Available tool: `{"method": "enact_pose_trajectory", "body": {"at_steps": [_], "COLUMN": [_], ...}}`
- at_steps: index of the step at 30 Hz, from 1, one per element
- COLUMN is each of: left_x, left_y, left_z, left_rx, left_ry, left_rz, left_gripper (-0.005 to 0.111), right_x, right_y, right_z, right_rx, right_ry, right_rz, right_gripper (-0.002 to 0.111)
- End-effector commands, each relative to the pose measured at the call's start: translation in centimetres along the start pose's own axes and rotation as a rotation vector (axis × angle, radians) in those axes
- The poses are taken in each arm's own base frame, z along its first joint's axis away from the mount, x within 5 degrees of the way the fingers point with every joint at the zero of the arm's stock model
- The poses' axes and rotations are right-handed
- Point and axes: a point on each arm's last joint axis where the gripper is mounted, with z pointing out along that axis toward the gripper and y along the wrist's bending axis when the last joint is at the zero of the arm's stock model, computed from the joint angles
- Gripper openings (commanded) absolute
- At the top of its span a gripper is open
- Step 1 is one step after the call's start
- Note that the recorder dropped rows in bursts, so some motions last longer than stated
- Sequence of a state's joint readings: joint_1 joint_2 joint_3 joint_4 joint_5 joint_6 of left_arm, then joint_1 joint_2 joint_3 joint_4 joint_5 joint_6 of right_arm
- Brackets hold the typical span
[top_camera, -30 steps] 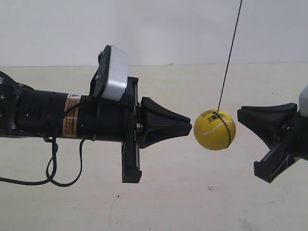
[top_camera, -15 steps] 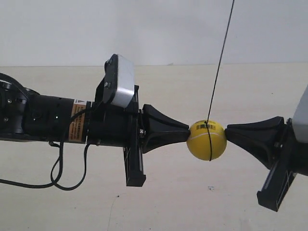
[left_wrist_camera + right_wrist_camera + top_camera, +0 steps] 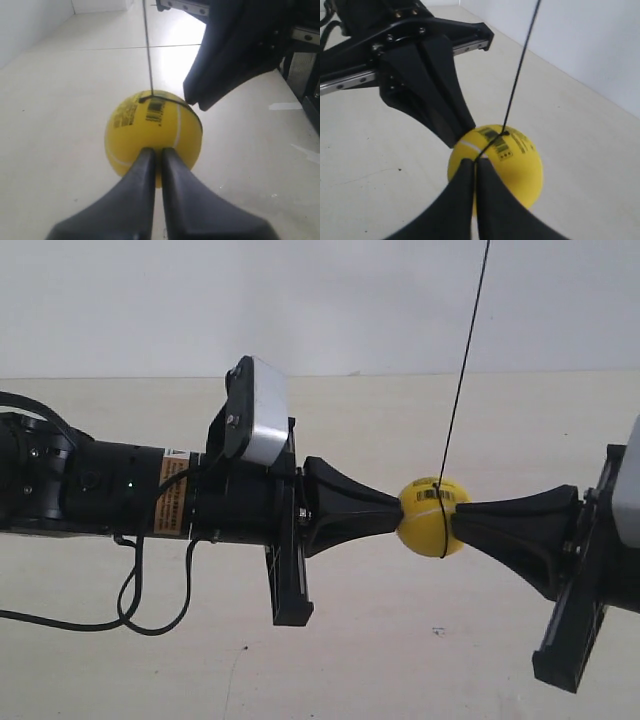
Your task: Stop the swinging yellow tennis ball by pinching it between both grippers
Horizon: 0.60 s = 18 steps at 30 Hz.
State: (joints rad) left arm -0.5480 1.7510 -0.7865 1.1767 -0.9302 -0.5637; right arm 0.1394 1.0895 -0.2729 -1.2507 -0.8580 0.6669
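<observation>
The yellow tennis ball [image 3: 428, 522] hangs on a thin black string [image 3: 463, 370] and is squeezed between two black wedge tips. The gripper [image 3: 396, 515] of the arm at the exterior view's left, with silver block and orange label, presses one side. The other gripper [image 3: 458, 527] presses the opposite side. In the left wrist view my left gripper [image 3: 157, 151] is shut, tips against the ball [image 3: 145, 127], with the opposing gripper [image 3: 199, 102] touching its far side. In the right wrist view my right gripper [image 3: 474, 162] is shut against the ball [image 3: 517, 162], facing the other gripper [image 3: 461, 135].
A pale floor [image 3: 400, 660] lies below and a white wall [image 3: 320, 300] stands behind. A black cable [image 3: 130, 610] loops under the arm at the exterior view's left. Each gripper's black crossbar [image 3: 290, 570] sticks out sideways.
Both grippers closed in from either side until their tips met the ball. The ball shifted slightly left then right and now sits clamped between them, string nearly straight.
</observation>
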Motion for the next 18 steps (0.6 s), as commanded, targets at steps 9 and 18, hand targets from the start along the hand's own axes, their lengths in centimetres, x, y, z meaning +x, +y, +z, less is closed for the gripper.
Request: {"method": "enact_pose_trajectory", "body": {"at_steps": [9,18], "left_x": [-2.1,-2.0], "left_y": [0.5,0.7], "left_z": [-1.3,-1.4], "left_rx": [-0.120,-0.150], "left_ry": [0.052,0.090], "left_rz": [0.051,0.049], "left_gripper": [0.005,0.005], "right_x": [0.1,0.4], "right_y": [-1.5,-2.0], "right_z": [-0.2,-0.3], "right_rx": [0.165,0.227], "right_ry": [0.027,0.051], "right_rz": [0.085,0.121], "right_gripper": [0.000,0.000]}}
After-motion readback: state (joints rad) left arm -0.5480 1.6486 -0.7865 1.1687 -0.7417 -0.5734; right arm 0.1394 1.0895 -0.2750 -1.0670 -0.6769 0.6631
